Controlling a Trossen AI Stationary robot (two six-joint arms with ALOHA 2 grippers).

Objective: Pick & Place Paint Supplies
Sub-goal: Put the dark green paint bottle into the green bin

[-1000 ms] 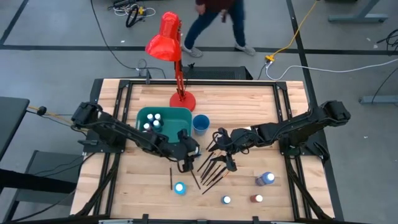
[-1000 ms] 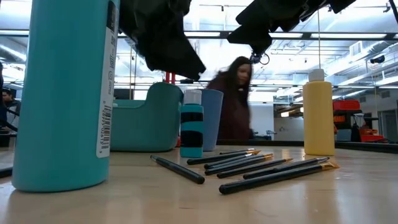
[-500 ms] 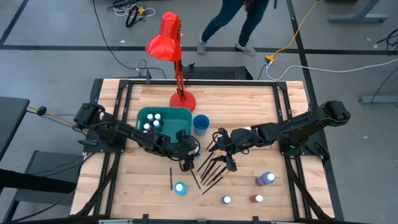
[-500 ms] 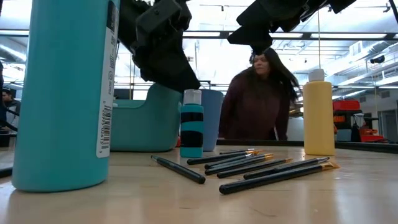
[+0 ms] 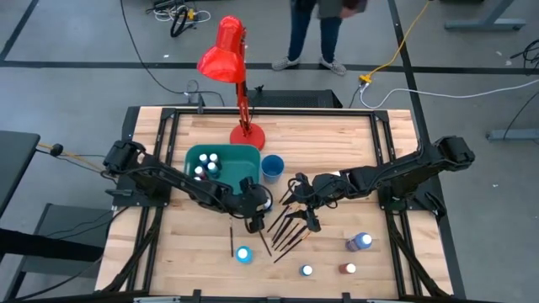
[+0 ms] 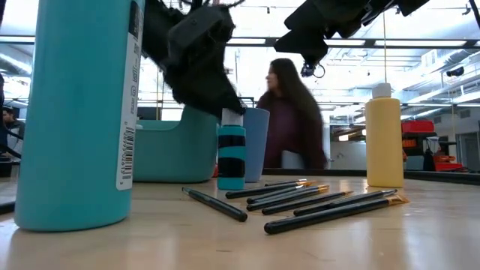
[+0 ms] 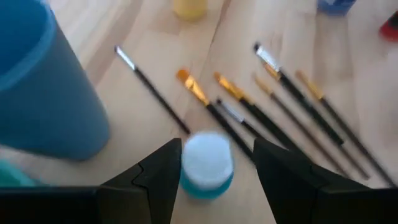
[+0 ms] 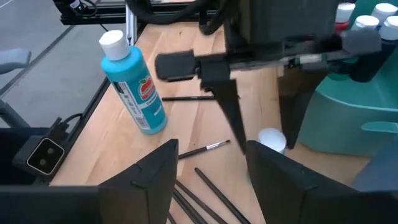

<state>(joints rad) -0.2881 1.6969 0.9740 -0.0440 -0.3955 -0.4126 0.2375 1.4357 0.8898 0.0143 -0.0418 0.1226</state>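
Note:
A small teal paint bottle with a white cap [image 7: 207,165] stands upright on the table beside the blue cup [image 7: 43,93]. My left gripper [image 7: 217,144] is open and slants down over it, one finger on each side of the cap [image 6: 232,117]; whether they touch it I cannot tell. Several dark-handled brushes [image 5: 286,229] lie fanned out on the wood just right of it. My right gripper [image 5: 308,215] hangs open above the brushes, holding nothing. The teal bin [image 5: 222,163] holds a few white-capped bottles. A taller yellow bottle [image 6: 385,139] stands upright behind the brushes.
A red desk lamp [image 5: 240,84] stands at the far edge. Other bottles stand near the front edge: a large teal one [image 5: 243,254], two small ones [image 5: 306,271] [image 5: 348,269] and a blue one [image 5: 360,242]. One brush [image 5: 232,240] lies apart. A person [image 6: 296,124] walks beyond the table.
My left gripper has sunk toward the small teal bottle and rolled a little; its open fingers now stand about the bottle's cap. The bottle and brushes have not moved. The person behind the table has walked across.

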